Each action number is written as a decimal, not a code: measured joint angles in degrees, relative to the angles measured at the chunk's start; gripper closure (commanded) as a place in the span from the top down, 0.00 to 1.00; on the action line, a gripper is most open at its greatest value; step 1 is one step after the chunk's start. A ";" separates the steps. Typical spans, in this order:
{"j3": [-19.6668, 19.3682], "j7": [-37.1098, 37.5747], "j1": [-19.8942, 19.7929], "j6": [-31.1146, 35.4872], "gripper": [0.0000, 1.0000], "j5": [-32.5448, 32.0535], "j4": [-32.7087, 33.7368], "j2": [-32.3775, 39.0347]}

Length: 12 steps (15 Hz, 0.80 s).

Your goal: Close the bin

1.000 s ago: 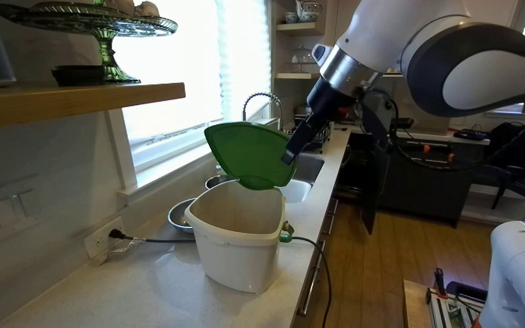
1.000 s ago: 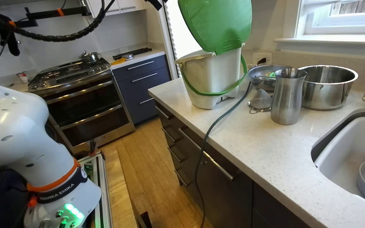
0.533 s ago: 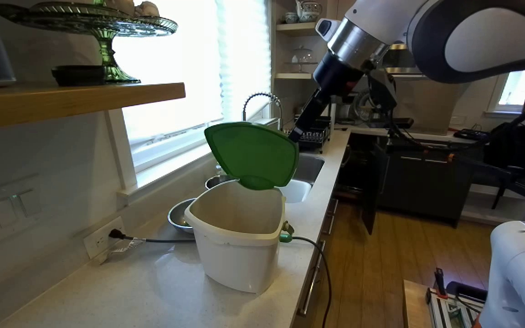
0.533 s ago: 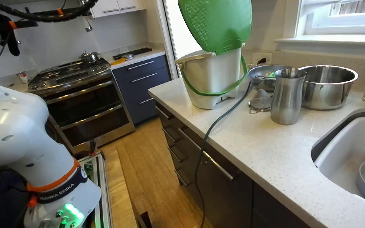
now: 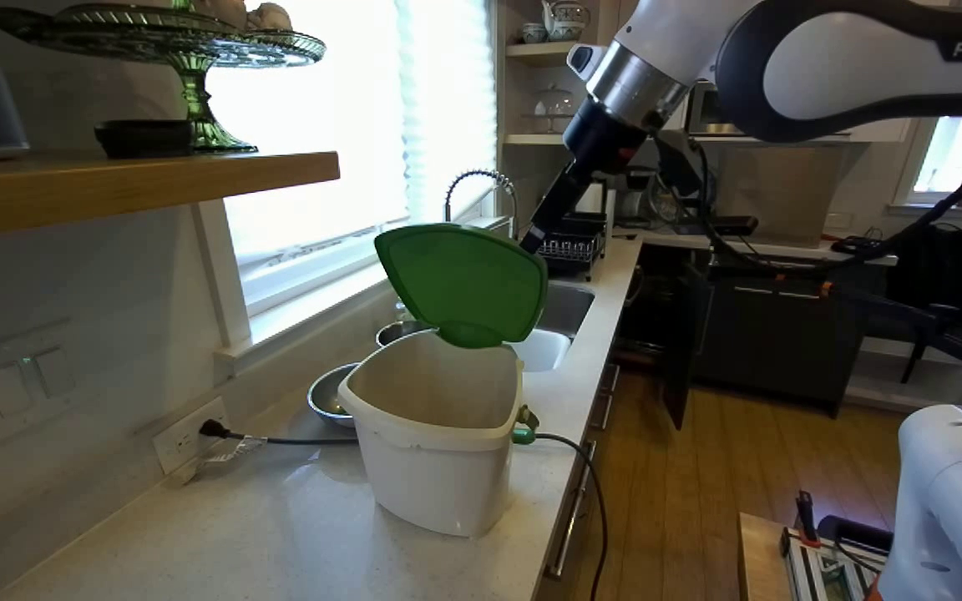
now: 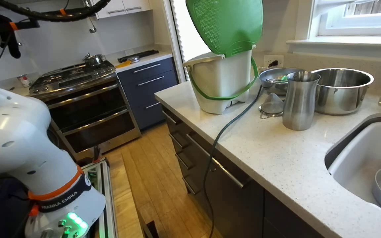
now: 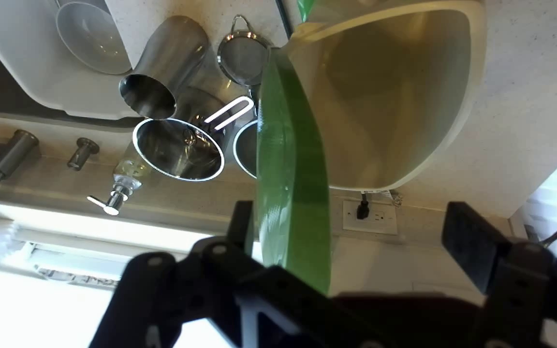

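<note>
In an exterior view, we see the cream bin [image 5: 439, 480] upright at lower centre, its green lid [image 5: 464, 280] raised, the gripper [image 5: 534, 239] by the lid's upper right edge. In an exterior view, we find the bin at upper centre, a steel pot [image 6: 339, 99] at right. In the wrist view, the gripper's fingers [image 7: 472, 244] stand well apart, the lid showing between them.

Overexposed window [image 5: 364, 125], shadowed wall [image 5: 134, 292], countertop [image 5: 281, 534] sheen
</note>
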 measured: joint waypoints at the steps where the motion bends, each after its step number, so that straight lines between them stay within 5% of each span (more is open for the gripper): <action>1: -0.37 -0.01 0.00 0.52 1.00 0.49 0.07 0.46; 12: -1.86 -0.66 0.85 6.30 1.00 8.09 0.21 4.16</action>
